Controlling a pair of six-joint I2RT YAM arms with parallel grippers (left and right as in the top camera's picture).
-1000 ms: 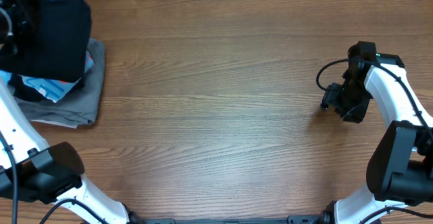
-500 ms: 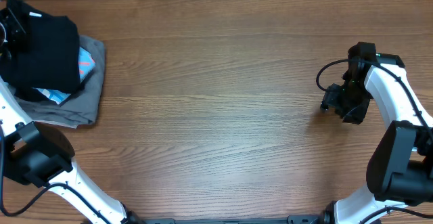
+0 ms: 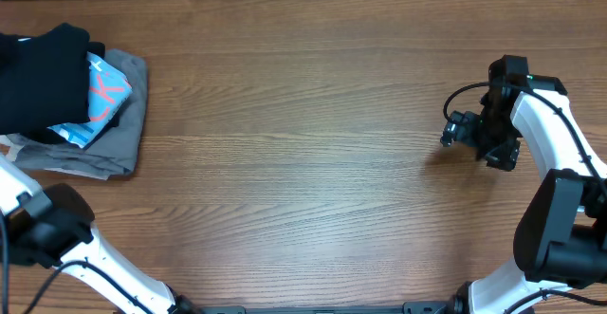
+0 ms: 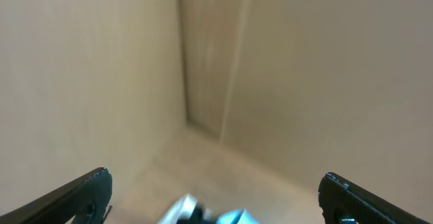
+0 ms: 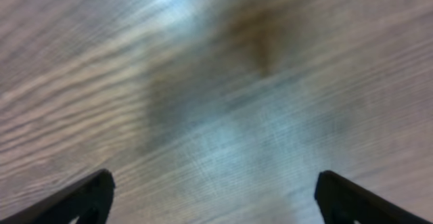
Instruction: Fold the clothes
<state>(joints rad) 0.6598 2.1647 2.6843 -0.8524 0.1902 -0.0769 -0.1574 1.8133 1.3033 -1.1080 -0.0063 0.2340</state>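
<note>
The wooden table (image 3: pixel 303 162) is taking up most of the space. The black T-shirt (image 3: pixel 38 82) is lying in a heap at ten o'clock, resting on a grey garment (image 3: pixel 114 143) and a light blue shirt (image 3: pixel 100 91). At three o'clock the right gripper (image 3: pixel 453 130) is hanging over bare wood, fingers spread wide, gripping nothing. The left gripper (image 4: pixel 215 183) is pointing at a plain wall, fingers wide apart too, gripping nothing.
</note>
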